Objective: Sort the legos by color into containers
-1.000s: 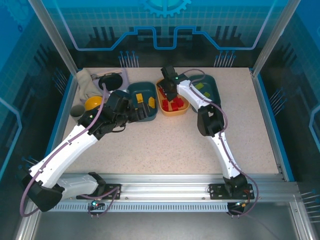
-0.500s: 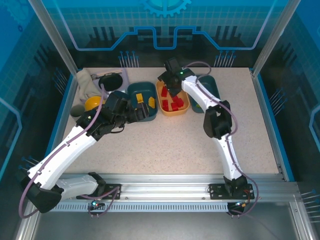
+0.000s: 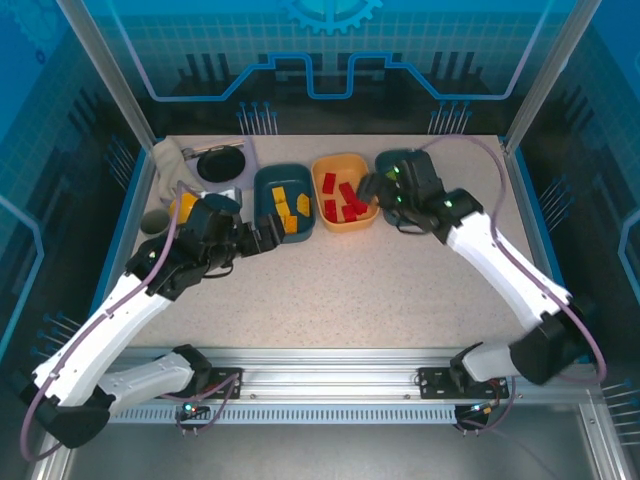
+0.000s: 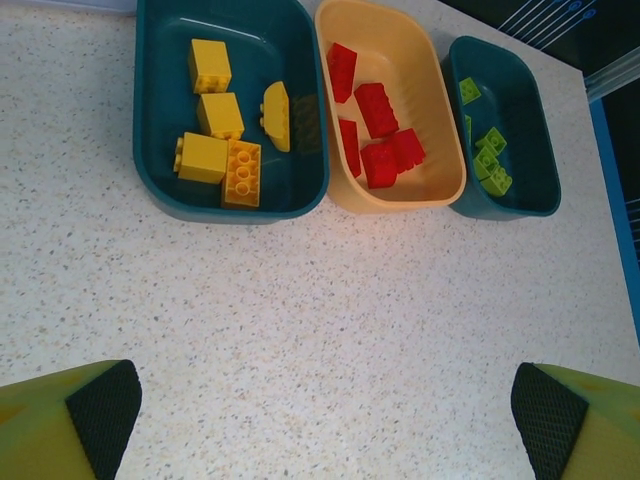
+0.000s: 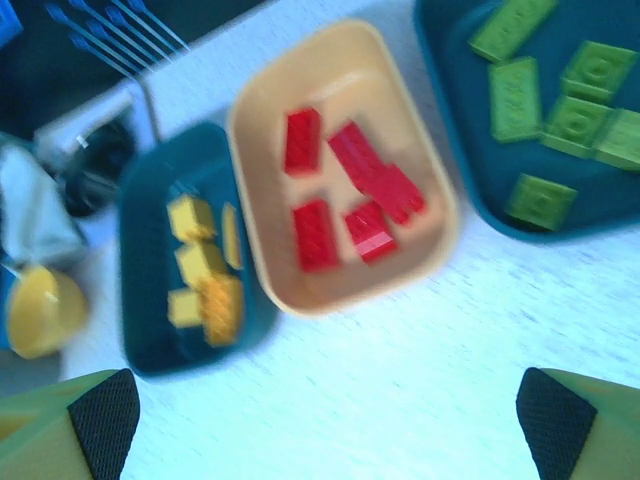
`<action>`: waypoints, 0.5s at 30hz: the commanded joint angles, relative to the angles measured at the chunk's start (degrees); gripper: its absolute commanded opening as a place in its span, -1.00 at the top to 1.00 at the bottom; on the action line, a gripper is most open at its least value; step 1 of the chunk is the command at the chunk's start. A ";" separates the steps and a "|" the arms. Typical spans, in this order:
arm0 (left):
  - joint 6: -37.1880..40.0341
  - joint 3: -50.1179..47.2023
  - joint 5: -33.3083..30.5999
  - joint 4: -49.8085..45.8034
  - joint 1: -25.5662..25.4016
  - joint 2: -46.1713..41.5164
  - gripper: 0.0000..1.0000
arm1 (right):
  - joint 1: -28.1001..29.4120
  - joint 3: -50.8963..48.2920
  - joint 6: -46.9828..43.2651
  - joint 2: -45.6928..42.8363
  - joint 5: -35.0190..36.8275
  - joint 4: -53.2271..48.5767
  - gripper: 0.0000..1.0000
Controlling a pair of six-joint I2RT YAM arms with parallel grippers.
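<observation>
The left gripper (image 4: 315, 405) and right gripper (image 5: 320, 410) hover on the near side of the orange tray (image 4: 425, 90), fingers spread wide and empty. The teal tray left of it (image 4: 165, 100) holds yellow legos (image 4: 220, 115), the orange tray holds red legos (image 4: 385, 160), and the teal tray right of it (image 4: 530, 120) holds green legos (image 4: 490, 160). Sorting looks complete; the next move likely calls only for backing both arms away.

High view from behind, facing down, wrist views nearer, all sharing orange tray (image 3: 348, 167)

Speckled beige tabletop (image 3: 350, 290) edged in blue, aluminium frame posts (image 3: 107, 70), blue translucent panels (image 3: 330, 70) with circuit graphics
</observation>
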 commanded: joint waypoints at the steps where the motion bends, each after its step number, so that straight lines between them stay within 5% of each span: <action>1: 1.63 -1.69 -2.70 -4.73 0.52 -2.05 -0.97 | -0.31 -7.55 -13.09 -8.92 2.28 -5.26 -1.00; 5: -1.59 -3.74 -17.60 -11.72 0.49 -2.75 -0.98 | -3.94 -14.75 -12.60 -17.47 11.39 -10.60 -1.00; 7: -1.14 -7.07 -25.98 -11.36 0.48 -3.96 -0.98 | -9.59 -19.87 -13.72 -20.84 9.39 -7.18 -1.00; 9: 7.72 -14.33 -30.39 -2.86 0.48 -6.60 -0.98 | -16.23 -28.64 -16.78 -25.69 4.69 1.65 -0.99; 12: 21.31 -25.37 -34.72 12.54 1.22 -11.06 -0.98 | -19.57 -40.86 -16.70 -33.68 13.74 14.58 -1.00; 15: 29.61 -33.92 -31.46 25.04 5.03 -13.38 -0.98 | -20.05 -46.57 -23.37 -32.77 20.12 23.04 -1.00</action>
